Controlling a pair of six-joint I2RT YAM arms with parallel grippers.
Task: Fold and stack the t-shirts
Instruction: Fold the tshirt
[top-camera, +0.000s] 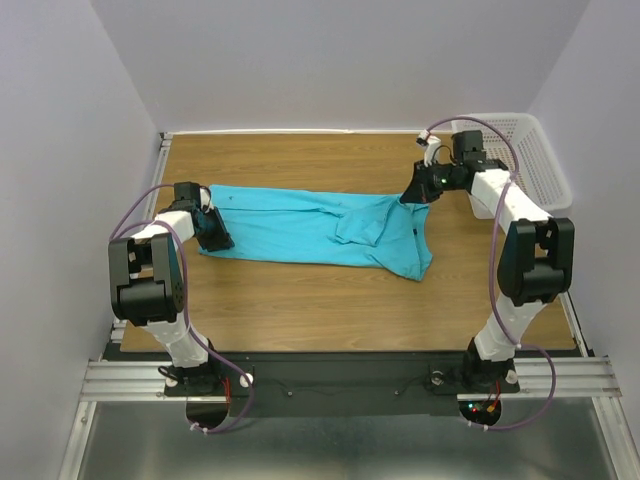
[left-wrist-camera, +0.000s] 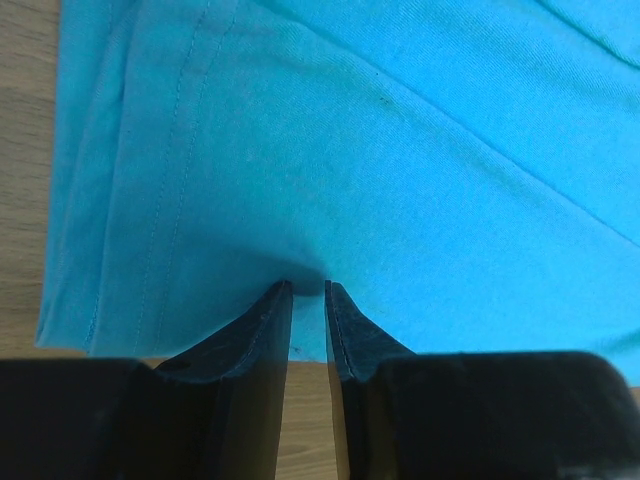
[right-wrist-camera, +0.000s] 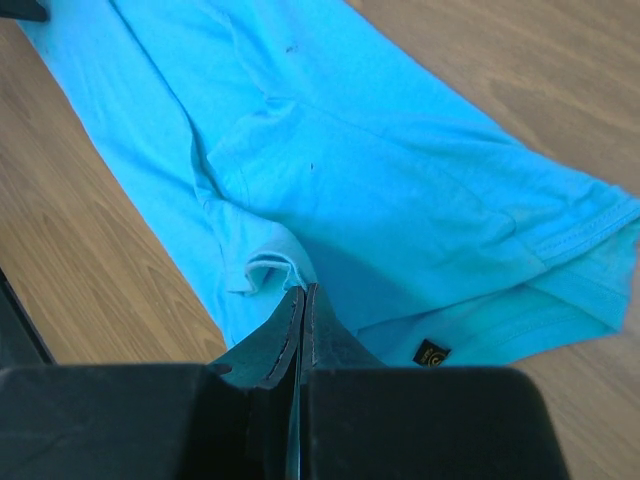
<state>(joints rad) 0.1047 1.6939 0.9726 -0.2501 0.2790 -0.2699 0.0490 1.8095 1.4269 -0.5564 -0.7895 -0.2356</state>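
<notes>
Top external: shirt (top-camera: 290, 225) on wood table (top-camera: 300, 310), pale walls (top-camera: 340, 60).

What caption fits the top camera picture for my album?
A turquoise shirt lies spread on a wooden table, left gripper and right gripper pinching opposite ends, white basket behind.

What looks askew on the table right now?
The turquoise t-shirt lies lopsided: a bunched fold sits right of its middle, and its right end sags toward the near edge. Nothing looks damaged or spilled.
</notes>
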